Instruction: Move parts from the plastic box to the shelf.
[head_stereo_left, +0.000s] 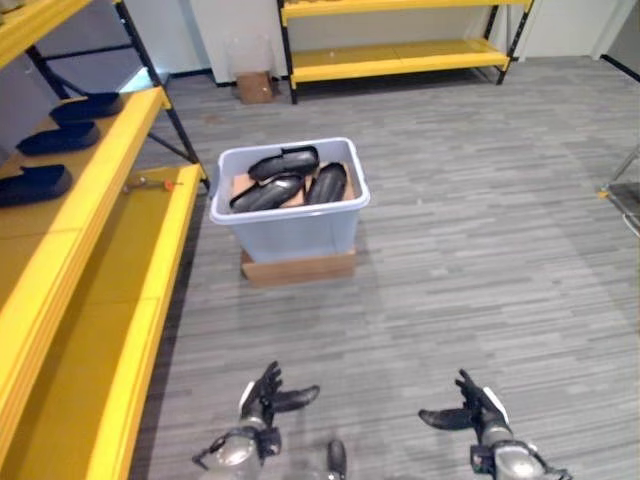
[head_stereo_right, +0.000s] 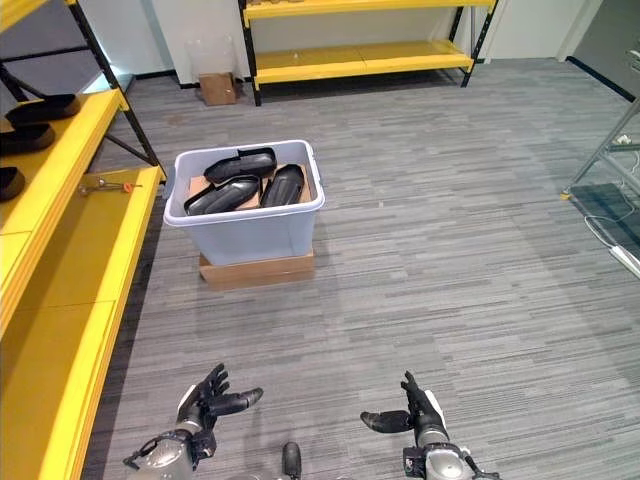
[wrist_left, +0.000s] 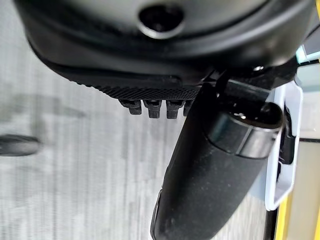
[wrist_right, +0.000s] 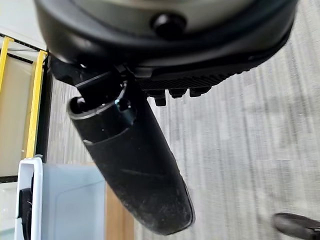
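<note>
A: Parts (head_stereo_left: 290, 180) lay where?

B: They sat in the plastic box (head_stereo_left: 290, 228), a pale blue-grey tub on the grey floor (head_stereo_left: 480, 250). Several dark, curved pieces were piled inside, one resting across the top of the others near the far rim.

A: What was the box standing on?

B: A flat piece of brown cardboard (head_stereo_left: 298, 267) showed under its base, sticking out along the near side.

A: And the shelf?

B: The yellow shelf (head_stereo_left: 120, 150) ran along the robot's left side, just beside the box. Three more dark parts (head_stereo_left: 60, 136) already lay in a row on its upper board. A small tool with an orange tip (head_stereo_left: 150, 183) rested on the lower board, close to the box's left corner.

A: What about the hands?

B: The left hand (head_stereo_left: 265, 398) hung low over the floor, well short of the box, fingers relaxed and spread, thumb pointing inward. It held nothing. The right hand (head_stereo_left: 472, 410) was level with it on the other side, likewise loose and empty, its thumb reaching toward the left hand.

A: Did the wrist views agree?

B: Yes. Each showed a straight thumb with short fingertips beside it and bare floor past them, with a corner of the box at the edge.

A: Anything further back?

B: A second yellow rack (head_stereo_left: 400, 55) stood against the far wall, with a small cardboard carton (head_stereo_left: 255, 87) on the floor beside it.
</note>
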